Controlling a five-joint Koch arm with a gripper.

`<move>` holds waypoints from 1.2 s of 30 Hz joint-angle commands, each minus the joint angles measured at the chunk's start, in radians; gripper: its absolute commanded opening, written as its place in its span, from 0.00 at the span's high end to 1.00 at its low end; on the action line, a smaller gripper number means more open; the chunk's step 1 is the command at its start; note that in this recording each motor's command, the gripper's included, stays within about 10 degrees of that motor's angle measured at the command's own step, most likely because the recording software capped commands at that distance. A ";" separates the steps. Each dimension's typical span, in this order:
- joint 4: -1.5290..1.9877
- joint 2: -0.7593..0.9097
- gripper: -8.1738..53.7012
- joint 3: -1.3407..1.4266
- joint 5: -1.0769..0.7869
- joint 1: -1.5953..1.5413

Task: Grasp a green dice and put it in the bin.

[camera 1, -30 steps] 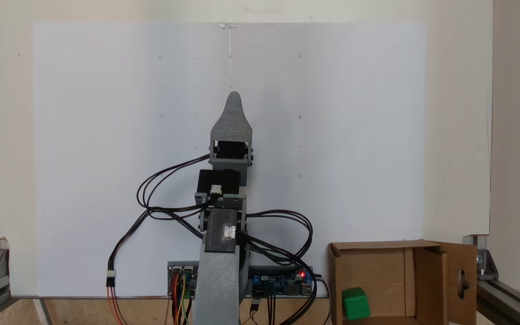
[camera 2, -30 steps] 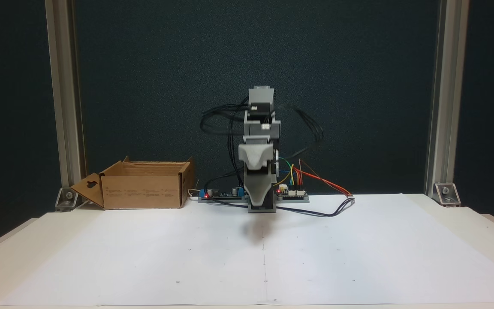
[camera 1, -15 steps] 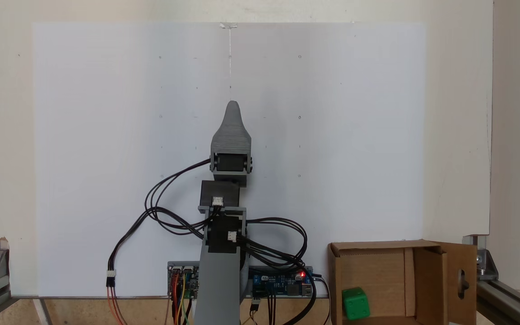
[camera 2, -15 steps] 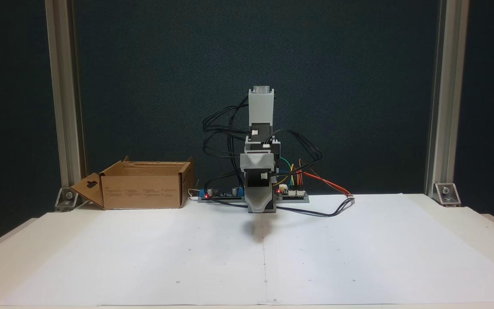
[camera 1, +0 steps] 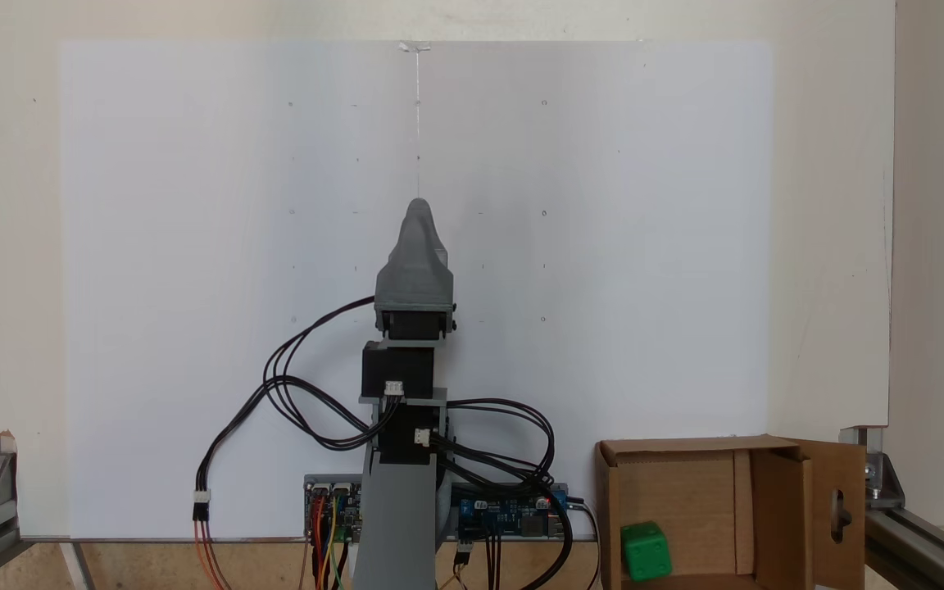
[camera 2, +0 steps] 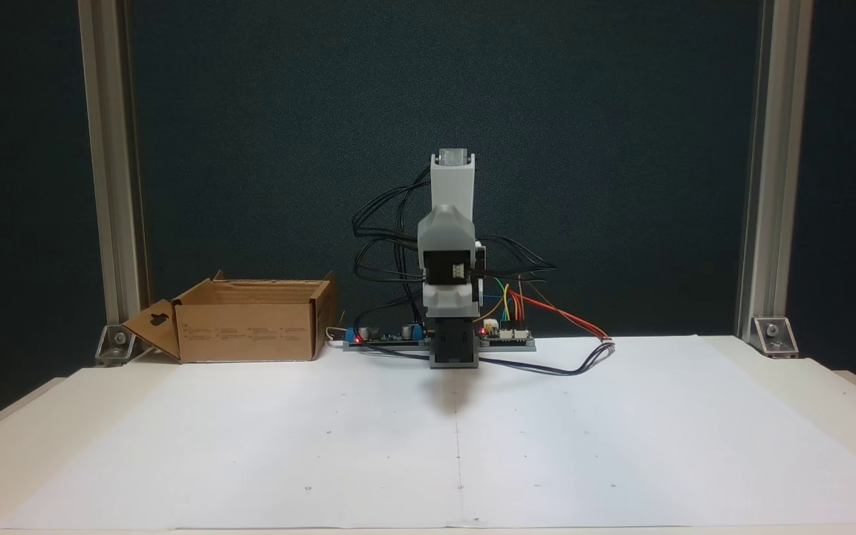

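The green dice (camera 1: 646,551) lies inside the bin (camera 1: 685,447), on its floor near the left wall in that fixed view. From the front the bin (camera 2: 250,331) is a brown cardboard box with an oval cut-out flap, left of the arm's base, and its walls hide the dice. My gripper (camera 1: 419,210) is over the middle of the white sheet, well apart from the bin, pointing away from the base. Its jaws lie one over the other, so their gap is hidden. Nothing shows in it.
The arm (camera 2: 452,193) stands folded over its base at the table's back edge. Looping black cables (camera 1: 300,393) and circuit boards (camera 1: 513,512) surround the base. A white paper sheet (camera 1: 193,246) covers the table. Aluminium posts (camera 2: 107,171) stand at the corners.
The arm has folded back toward its base, and the gripper tip has drawn closer to the base and tilted upward. The dice stays still in the bin.
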 commanded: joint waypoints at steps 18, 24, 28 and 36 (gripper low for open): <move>-0.150 0.110 0.15 0.133 0.026 0.002; -0.149 0.109 0.15 0.133 0.028 -0.003; -0.149 0.109 0.15 0.133 0.028 -0.005; -0.149 0.109 0.15 0.133 0.026 -0.003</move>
